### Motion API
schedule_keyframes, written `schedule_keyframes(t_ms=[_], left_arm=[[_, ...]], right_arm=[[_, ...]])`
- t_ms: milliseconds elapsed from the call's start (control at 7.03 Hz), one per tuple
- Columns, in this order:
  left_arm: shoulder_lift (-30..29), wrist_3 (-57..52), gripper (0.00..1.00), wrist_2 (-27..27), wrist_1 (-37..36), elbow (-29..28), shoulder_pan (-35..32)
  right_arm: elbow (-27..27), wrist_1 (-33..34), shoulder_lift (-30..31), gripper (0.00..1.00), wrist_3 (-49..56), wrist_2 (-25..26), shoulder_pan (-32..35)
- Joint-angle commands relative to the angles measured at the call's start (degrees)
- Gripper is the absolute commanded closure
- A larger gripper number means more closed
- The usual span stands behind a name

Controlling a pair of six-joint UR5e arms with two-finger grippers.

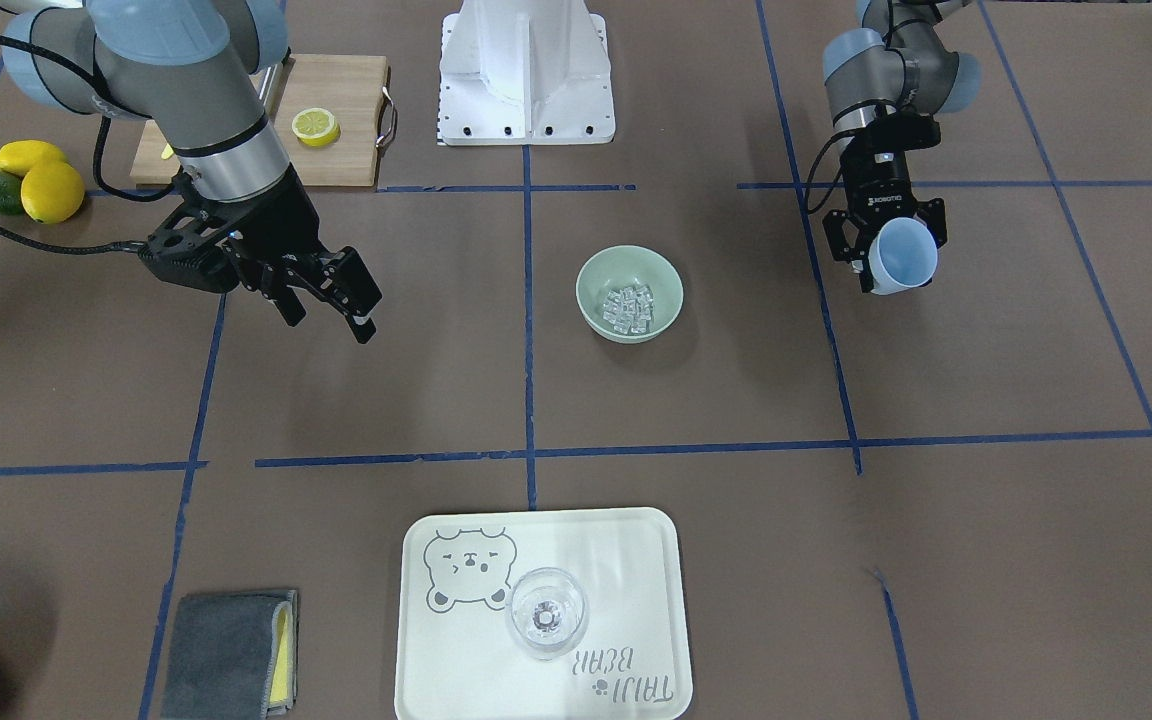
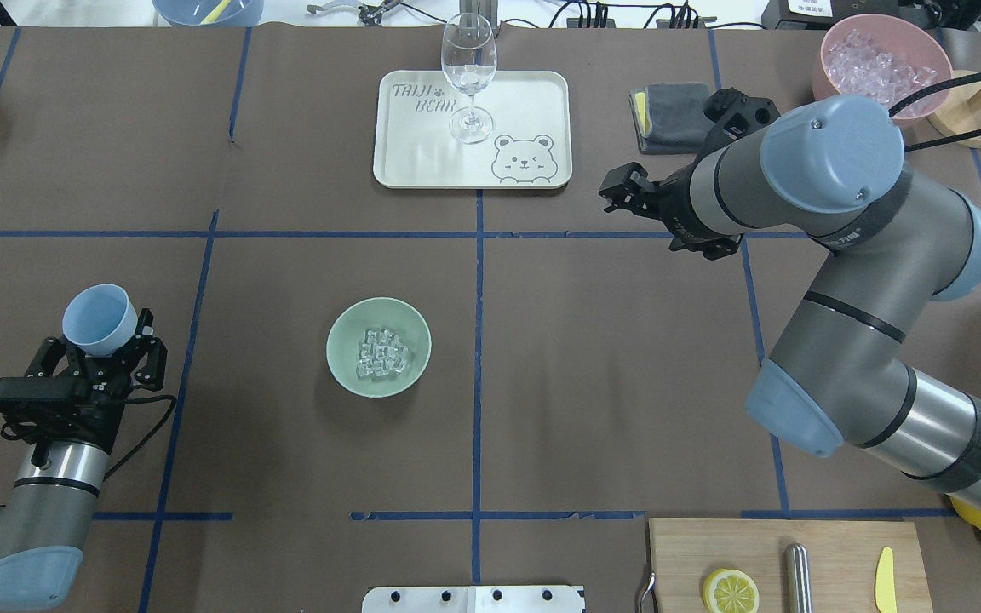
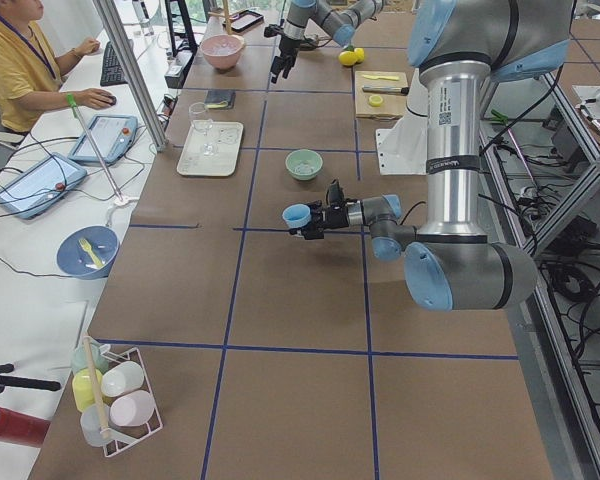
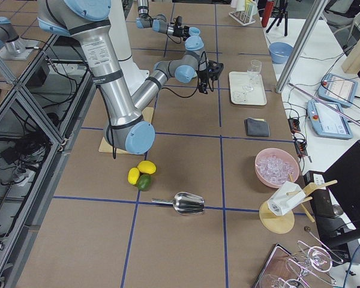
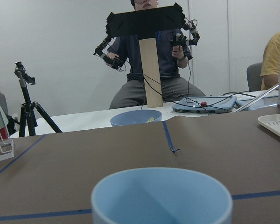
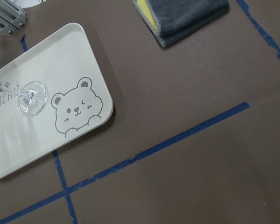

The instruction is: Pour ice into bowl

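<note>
The pale sage-green bowl [image 1: 629, 293] [image 2: 378, 346] stands near the table's middle, and it also shows in the exterior left view [image 3: 303, 163]. A small heap of clear ice cubes [image 1: 628, 306] [image 2: 381, 354] lies in its bottom. My left gripper [image 2: 100, 339] [image 1: 888, 258] is shut on a light blue cup [image 2: 99, 318] [image 1: 906, 252] [image 5: 161, 196]. It holds the cup above the table, well to the bowl's left; what shows of the cup's inside looks empty. My right gripper [image 1: 330, 322] [image 2: 615, 191] is open and empty, raised above the table far from the bowl.
A cream bear tray [image 2: 422, 153] with a wine glass [image 2: 468, 77] lies at the far edge, with a grey cloth [image 2: 669, 115] and a pink container of ice [image 2: 878, 60] to its right. A cutting board [image 2: 784, 566] with a lemon half lies near the robot base.
</note>
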State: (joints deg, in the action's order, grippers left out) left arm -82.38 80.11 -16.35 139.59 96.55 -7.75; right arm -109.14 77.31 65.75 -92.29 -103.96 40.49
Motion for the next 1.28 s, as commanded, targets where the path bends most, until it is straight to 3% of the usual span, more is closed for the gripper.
schedule_keyframes(t_ms=[0, 142, 853, 1138], left_arm=[[0.46, 7.77, 1.0, 2.64, 0.16, -4.08, 0.01], [0.55, 9.18, 1.0, 2.64, 0.16, -7.66, 0.01], [0.55, 18.07, 1.0, -0.26, 0.25, -10.6, 0.01], [0.73, 18.07, 0.84, -0.26, 0.25, -10.69, -0.07]], right_arm=[[-0.11, 0.03, -0.01, 0.0, 0.0, -0.01, 0.21], [-0.19, 0.03, 0.08, 0.0, 0.0, -0.01, 0.21], [-0.46, 0.12, 0.08, 0.0, 0.0, 0.08, 0.21], [-0.55, 0.12, -0.01, 0.0, 0.0, -0.01, 0.21]])
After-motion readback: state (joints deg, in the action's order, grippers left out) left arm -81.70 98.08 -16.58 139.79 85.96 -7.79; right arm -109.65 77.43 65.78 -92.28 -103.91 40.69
